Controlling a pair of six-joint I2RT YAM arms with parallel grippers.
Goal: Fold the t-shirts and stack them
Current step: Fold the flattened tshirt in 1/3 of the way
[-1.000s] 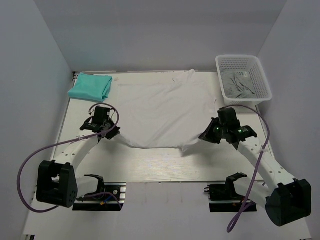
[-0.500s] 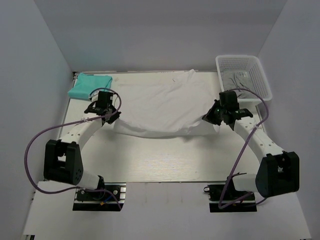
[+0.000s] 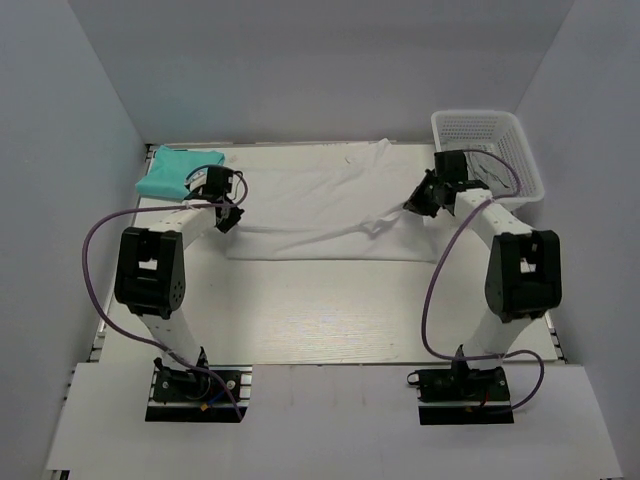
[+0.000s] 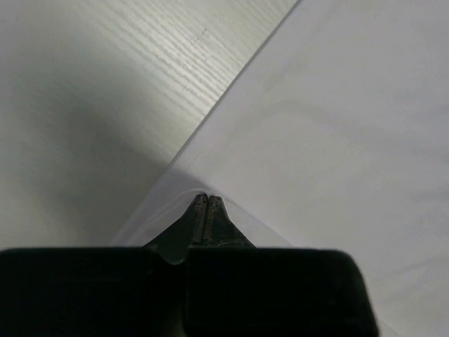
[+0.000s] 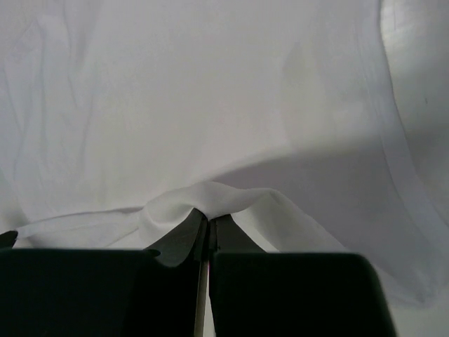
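Observation:
The white t-shirt (image 3: 320, 205) lies across the back of the table, its near part folded back over the far part. My left gripper (image 3: 228, 214) is shut on its left edge; the left wrist view shows thin white cloth (image 4: 316, 140) draped over the closed fingertips. My right gripper (image 3: 418, 200) is shut on the shirt's right edge, with a bunched fold (image 5: 210, 200) over its tips. The folded teal t-shirt (image 3: 178, 172) lies at the back left corner, just left of my left gripper.
A white mesh basket (image 3: 490, 130) with grey cloth (image 3: 478, 172) in it stands at the back right, right of my right gripper. Grey walls enclose the table on three sides. Bare wood-grain tabletop (image 3: 320, 310) lies in front of the shirt.
Both grippers have carried the shirt's near edge away from me toward the back of the table, folding it over. Both arms are now stretched far forward.

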